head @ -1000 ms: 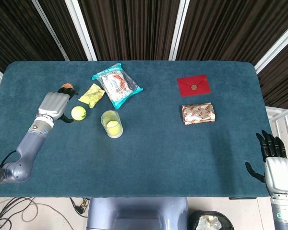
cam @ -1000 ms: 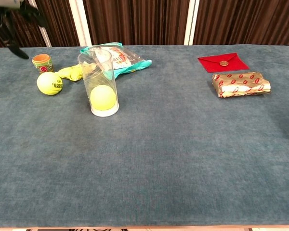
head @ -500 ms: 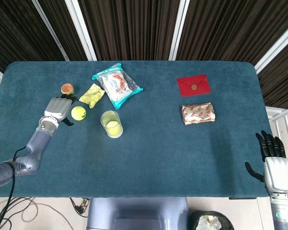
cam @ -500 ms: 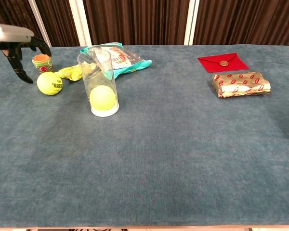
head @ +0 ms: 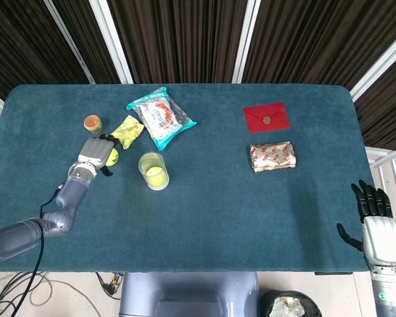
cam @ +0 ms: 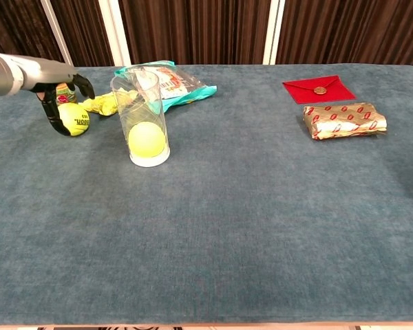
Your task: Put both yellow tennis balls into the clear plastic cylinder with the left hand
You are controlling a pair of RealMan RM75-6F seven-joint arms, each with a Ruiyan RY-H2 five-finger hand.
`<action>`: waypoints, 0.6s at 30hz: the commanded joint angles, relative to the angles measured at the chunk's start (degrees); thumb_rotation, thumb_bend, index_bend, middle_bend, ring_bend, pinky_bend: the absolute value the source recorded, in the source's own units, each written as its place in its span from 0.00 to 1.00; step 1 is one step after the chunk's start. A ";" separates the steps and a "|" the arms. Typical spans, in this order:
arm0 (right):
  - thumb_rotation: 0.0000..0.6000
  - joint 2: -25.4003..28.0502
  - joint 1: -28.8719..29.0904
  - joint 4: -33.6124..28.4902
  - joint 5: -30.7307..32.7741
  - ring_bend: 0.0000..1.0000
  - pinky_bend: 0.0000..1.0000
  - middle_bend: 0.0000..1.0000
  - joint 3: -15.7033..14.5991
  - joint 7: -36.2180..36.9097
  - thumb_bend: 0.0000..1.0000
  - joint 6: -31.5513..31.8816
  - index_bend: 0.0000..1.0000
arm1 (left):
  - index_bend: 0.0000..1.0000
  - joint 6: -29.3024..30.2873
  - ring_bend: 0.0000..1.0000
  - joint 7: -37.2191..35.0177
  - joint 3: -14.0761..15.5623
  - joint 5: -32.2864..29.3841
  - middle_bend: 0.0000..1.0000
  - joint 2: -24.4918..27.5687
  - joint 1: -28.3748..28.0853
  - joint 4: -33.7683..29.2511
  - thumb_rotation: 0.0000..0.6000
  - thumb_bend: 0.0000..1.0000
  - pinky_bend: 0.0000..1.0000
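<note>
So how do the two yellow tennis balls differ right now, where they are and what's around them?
The first tennis ball sits inside the clear plastic cylinder, at its bottom. The second tennis ball lies on the table, outside the cylinder and to its left.

The first ball has only the cylinder wall around it. The left hand arches over the second ball, fingers either side; contact can't be told.

Both are yellow and look alike in size.

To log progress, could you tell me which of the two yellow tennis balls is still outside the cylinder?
The tennis ball under the left hand, lying on the table; the other ball already sits inside the clear cylinder.
</note>
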 commanded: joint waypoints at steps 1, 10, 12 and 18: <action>1.00 0.06 -0.03 0.01 0.09 0.02 0.00 0.02 0.05 0.20 0.34 0.02 0.00 | 0.21 -0.25 0.12 1.36 0.79 -1.05 0.17 -1.35 -0.35 1.62 1.00 0.04 0.31; 1.00 0.03 0.07 0.17 0.21 0.02 0.00 0.02 0.05 0.44 0.34 -0.25 0.00 | 0.26 -0.21 0.21 2.18 1.10 -1.21 0.27 -3.14 -0.28 3.72 1.00 0.10 0.41; 1.00 0.03 0.04 0.17 0.21 0.02 0.00 0.02 0.06 0.45 0.34 -0.18 0.00 | 0.26 -0.14 0.23 2.29 1.18 -0.91 0.29 -3.33 -0.17 3.94 1.00 0.12 0.43; 1.00 0.08 -0.01 0.14 0.18 0.02 0.00 0.02 0.02 0.68 0.34 -0.13 0.00 | 0.29 -0.41 0.26 5.16 2.48 -2.94 0.34 -3.28 -0.41 4.18 1.00 0.19 0.46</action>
